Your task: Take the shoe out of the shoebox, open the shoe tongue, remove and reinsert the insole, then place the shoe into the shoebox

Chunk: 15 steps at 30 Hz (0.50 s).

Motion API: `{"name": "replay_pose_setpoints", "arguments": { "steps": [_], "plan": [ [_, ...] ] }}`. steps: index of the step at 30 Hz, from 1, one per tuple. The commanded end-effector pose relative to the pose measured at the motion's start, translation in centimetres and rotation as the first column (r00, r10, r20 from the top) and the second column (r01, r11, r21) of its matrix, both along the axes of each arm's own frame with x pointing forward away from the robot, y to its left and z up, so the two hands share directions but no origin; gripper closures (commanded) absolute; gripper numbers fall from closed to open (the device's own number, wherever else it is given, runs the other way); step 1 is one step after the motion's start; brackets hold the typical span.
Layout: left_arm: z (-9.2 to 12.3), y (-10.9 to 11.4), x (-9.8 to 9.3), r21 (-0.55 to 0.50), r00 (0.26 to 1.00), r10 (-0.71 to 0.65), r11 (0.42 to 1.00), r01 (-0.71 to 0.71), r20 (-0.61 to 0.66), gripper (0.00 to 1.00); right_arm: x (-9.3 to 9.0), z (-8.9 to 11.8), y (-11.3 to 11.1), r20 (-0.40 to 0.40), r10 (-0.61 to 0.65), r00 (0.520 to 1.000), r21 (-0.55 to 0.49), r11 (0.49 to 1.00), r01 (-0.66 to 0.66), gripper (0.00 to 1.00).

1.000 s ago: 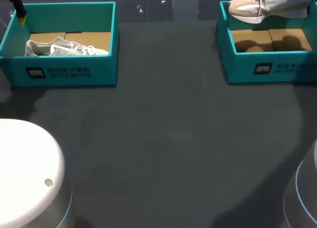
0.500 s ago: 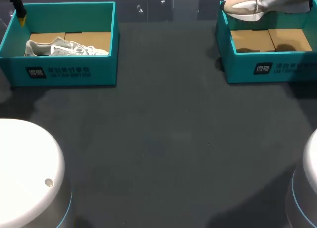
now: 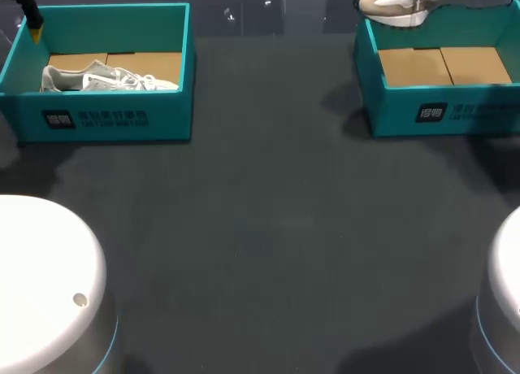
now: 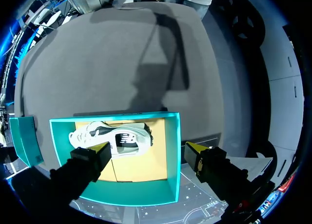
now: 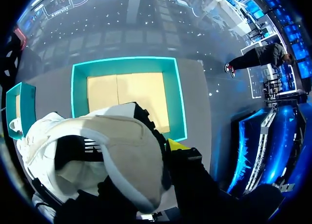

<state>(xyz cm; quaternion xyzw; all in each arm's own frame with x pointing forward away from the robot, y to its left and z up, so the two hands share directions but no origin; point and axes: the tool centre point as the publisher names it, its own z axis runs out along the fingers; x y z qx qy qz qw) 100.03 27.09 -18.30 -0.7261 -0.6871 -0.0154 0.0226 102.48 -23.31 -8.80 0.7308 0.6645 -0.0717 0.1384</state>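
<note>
A white and grey shoe lies in the left teal shoebox. My left gripper hangs open above that box, one yellow tip over the shoe and the other past the box's wall; in the head view only one of its fingertips shows, at the box's far left corner. A beige and white shoe hangs above the far left corner of the right teal shoebox, whose cardboard floor is bare. My right gripper is shut on this shoe at the heel opening, high over the box.
White rounded robot bases sit at the near left and near right of the dark table. The two boxes stand apart along the far edge.
The beige shoe has risen out of the right box and drifted toward its far left corner. The left gripper and the left box's shoe have not moved.
</note>
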Motion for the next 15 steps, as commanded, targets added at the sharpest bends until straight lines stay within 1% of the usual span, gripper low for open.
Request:
{"name": "replay_pose_setpoints", "arguments": {
  "steps": [1, 5, 10, 15],
  "plan": [
    [0.0, 0.0, 0.0, 0.001, 1.000, -0.001, 1.000, 0.001, 0.002, 0.00, -2.9, 1.8, 1.7, 0.160, 0.051, 0.986, -0.034, 0.998, -0.046, 1.00],
    [0.0, 0.0, 0.0, 0.001, 1.000, -0.001, 1.000, 0.001, 0.002, 0.00, -5.2, 2.5, 3.9, 0.147, 0.053, 0.988, -0.059, 0.997, -0.045, 1.00],
    [0.0, 0.0, 0.0, 0.001, 1.000, -0.001, 1.000, 0.001, 0.002, 0.00, -8.7, 2.8, 6.9, 0.158, 0.045, 0.986, -0.064, 0.997, -0.035, 1.00],
    [0.0, 0.0, 0.0, 0.001, 1.000, -0.001, 1.000, 0.001, 0.002, 0.00, -12.2, 2.8, 10.5, 0.167, 0.041, 0.985, -0.111, 0.994, -0.022, 1.00]
  ]
}}
